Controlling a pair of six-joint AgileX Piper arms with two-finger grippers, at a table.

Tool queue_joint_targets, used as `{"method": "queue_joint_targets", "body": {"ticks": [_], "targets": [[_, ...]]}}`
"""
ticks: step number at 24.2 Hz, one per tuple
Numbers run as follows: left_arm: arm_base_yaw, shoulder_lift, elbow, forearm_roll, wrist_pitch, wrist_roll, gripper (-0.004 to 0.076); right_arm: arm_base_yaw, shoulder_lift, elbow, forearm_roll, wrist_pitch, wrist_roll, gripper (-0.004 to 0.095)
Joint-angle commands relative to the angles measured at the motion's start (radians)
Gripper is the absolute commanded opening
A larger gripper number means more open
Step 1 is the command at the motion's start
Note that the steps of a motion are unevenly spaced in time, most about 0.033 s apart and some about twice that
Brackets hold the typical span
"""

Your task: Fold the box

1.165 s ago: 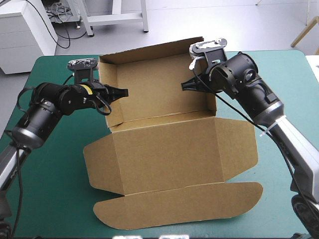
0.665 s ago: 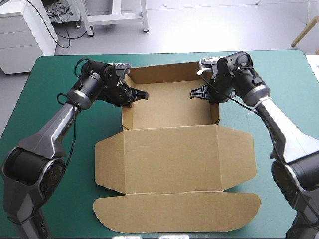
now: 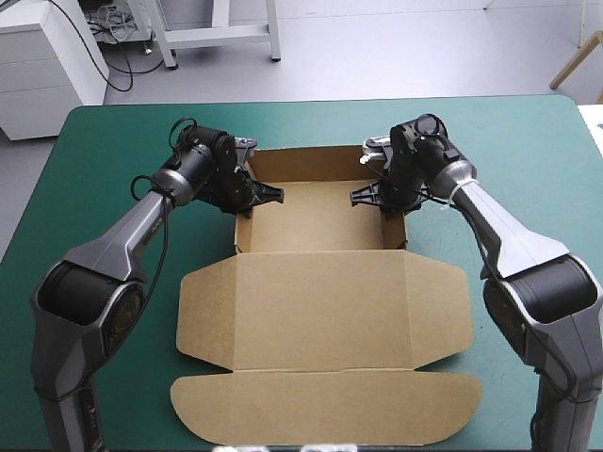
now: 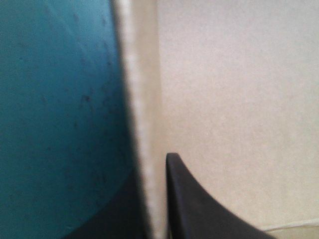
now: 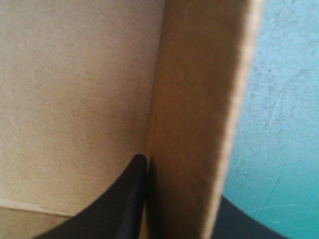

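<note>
The brown box [image 3: 320, 215] lies in the middle of the table as an open tray, walls raised, its lid [image 3: 320, 306] spread flat toward the near edge. My left gripper [image 3: 267, 193] is shut on the tray's left wall. In the left wrist view that wall [image 4: 143, 124] runs up between the black fingers [image 4: 199, 209] of the gripper [image 4: 157, 204]. My right gripper [image 3: 365, 195] is opening around the right wall. The right wrist view shows this wall [image 5: 194, 124] loose between the parting fingers, one finger inside the tray.
The teal-green table [image 3: 94, 188] shows bare cover on both sides of the box. The lid's rounded front flap [image 3: 325, 407] reaches close to the near edge. The side flaps [image 3: 207, 315] lie flat on the cover.
Earlier the tray was held up and tilted. Both grippers have since come down with the walls, and the tray now sits flat.
</note>
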Motion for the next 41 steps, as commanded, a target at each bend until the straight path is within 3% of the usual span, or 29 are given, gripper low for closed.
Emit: {"method": "queue_joint_targets", "body": {"ticks": [1, 3, 5, 8, 16, 22, 29, 31, 33, 34, 35, 36, 37, 41], "targets": [[-0.014, -0.038, -0.029, -0.045, -0.038, 0.056, 0.0128, 0.004, -0.051, -0.028, 0.036, -0.030, -0.023, 0.0529], [-0.014, -0.038, -0.029, -0.051, -0.034, 0.074, 0.0326, 0.004, -0.051, -0.028, 0.036, -0.019, -0.029, 0.0845], [-0.014, -0.038, -0.029, -0.051, -0.040, 0.074, 0.0467, 0.004, -0.051, -0.028, 0.034, -0.019, -0.029, 0.0941], [-0.012, -0.038, -0.029, -0.051, -0.046, 0.070, 0.0624, 0.004, -0.051, -0.028, 0.034, -0.021, -0.019, 0.0938], [-0.006, -0.037, -0.102, -0.050, -0.010, 0.070, 0.0636, 0.004, -0.053, -0.058, 0.034, -0.019, -0.007, 0.0887], [0.051, -0.037, -0.396, -0.048, 0.151, 0.070, 0.0636, 0.004, -0.123, -0.228, 0.025, -0.019, -0.003, 0.0887], [0.061, -0.171, -0.544, -0.078, 0.150, 0.196, 0.0636, 0.004, -0.339, -0.101, 0.006, -0.019, 0.000, 0.0887], [0.059, -0.241, -0.535, -0.071, 0.151, 0.238, 0.0605, 0.004, -0.398, -0.061, -0.002, -0.019, 0.004, 0.0887], [0.059, -0.331, -0.518, -0.050, 0.151, 0.258, 0.0482, 0.004, -0.438, -0.036, -0.010, -0.019, 0.008, 0.0887], [0.059, -0.394, -0.490, -0.016, 0.151, 0.278, 0.0307, 0.004, -0.453, -0.019, -0.010, -0.019, 0.016, 0.0887], [0.059, -0.430, -0.469, 0.012, 0.151, 0.278, 0.0206, 0.004, -0.452, -0.010, -0.013, -0.019, 0.023, 0.0887], [0.059, -0.495, -0.412, 0.076, 0.151, 0.304, 0.0026, 0.004, -0.452, 0.006, -0.020, -0.021, 0.031, 0.0887], [0.059, -0.526, -0.383, 0.114, 0.151, 0.309, -0.0006, 0.004, -0.446, 0.012, -0.026, -0.025, 0.034, 0.0887], [0.059, -0.686, -0.199, 0.205, 0.151, 0.309, -0.0010, 0.004, -0.408, 0.020, -0.026, -0.042, 0.034, 0.0887]]}}
